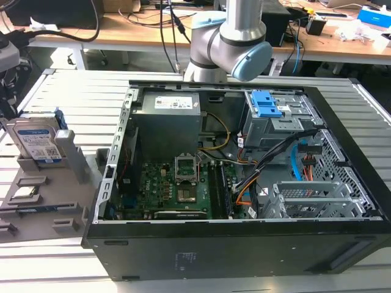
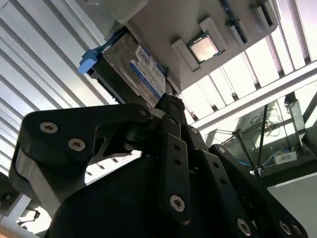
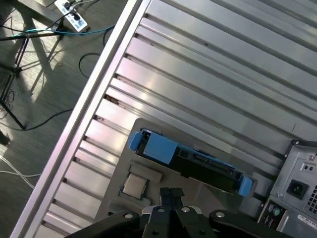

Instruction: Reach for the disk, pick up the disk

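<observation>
Pincer [image 3: 171, 197] closed, hovering apart from disk [image 3: 188, 161] (upright in grey holder [image 3: 205, 194])

The arm [image 1: 235, 24] is a smooth silver tube joined to rounded grey joint housings [image 1: 211, 46], one closed by a pale blue cap [image 1: 253, 61]. The gripper [image 2: 170, 101] is matt black: flat, angular link plates [image 2: 84, 131] pinned with round silver screw heads [image 2: 177, 202] (several per link), as seen in both wrist views.
</observation>
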Controlling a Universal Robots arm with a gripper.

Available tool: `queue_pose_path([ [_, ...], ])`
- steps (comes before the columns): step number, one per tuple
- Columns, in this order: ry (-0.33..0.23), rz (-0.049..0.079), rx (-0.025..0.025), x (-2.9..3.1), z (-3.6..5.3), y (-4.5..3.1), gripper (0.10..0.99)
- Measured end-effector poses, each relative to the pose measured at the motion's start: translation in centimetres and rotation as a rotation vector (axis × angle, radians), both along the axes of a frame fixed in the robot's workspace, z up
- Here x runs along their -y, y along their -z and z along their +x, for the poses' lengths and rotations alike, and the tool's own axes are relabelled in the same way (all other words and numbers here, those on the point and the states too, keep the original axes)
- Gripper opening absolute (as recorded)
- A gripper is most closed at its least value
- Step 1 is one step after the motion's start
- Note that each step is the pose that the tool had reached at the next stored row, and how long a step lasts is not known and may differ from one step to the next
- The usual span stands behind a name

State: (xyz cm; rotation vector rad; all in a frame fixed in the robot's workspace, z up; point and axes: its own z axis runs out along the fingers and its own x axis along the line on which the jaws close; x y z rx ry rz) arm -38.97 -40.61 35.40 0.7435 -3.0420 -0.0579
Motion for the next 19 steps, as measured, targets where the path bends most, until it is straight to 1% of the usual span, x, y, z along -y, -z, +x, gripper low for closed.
queue_pose_path([
  [9, -0.143, 0.000, 0.0000, 0.00, 0.00, 0.00, 0.106],
  [10, -0.167, 0.000, 0.0000, 0.00, 0.00, 0.00, 0.106],
  [11, -0.209, 0.000, 0.0000, 0.00, 0.00, 0.00, 0.106],
  [15, -0.311, 0.000, 0.0000, 0.00, 0.00, 0.00, 0.106],
  [19, -0.370, 0.000, 0.0000, 0.00, 0.00, 0.00, 0.106],
])
